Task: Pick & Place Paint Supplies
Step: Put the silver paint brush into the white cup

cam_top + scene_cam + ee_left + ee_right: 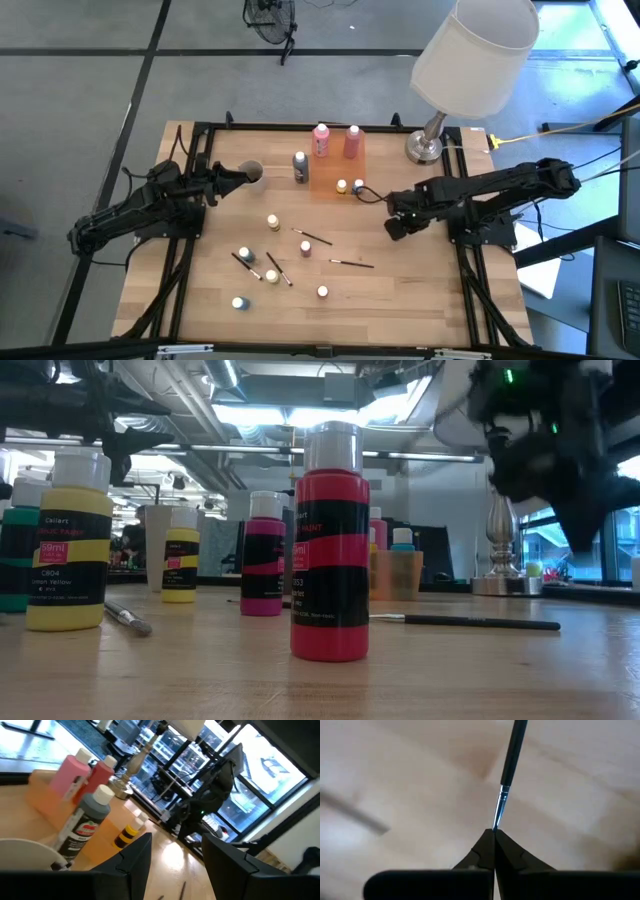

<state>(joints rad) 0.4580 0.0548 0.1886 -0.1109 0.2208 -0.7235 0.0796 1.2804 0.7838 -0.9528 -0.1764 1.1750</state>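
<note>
- My right gripper (493, 834) is shut tight on the very tip of a thin dark brush (512, 757), just the bristle end, and the rest sticks out away from me.
- In the high view, my right gripper (397, 226) is over the right middle of the counter (430, 300), near the orange tray (330, 180).
- That hold is tiny. I think the brush could slip out, swing or drop when I move. Squeezing the hairs could also bend them.
- My left gripper (222, 182) is about half open and holds nothing. It waits beside a pale cup (251, 174) at the left back.
- Small bottles and more brushes lie all over the middle of the counter. A low sweep could knock them down.
- The big lamp (470, 50) stands close behind my right arm, so a wide swing could bump it.
- The low view shows a yellow bottle (68, 540) that reads "59ml" and I think "Lemon Yellow". The red bottle (330, 540) shows "PAINT". Other words are too small to read.
</note>
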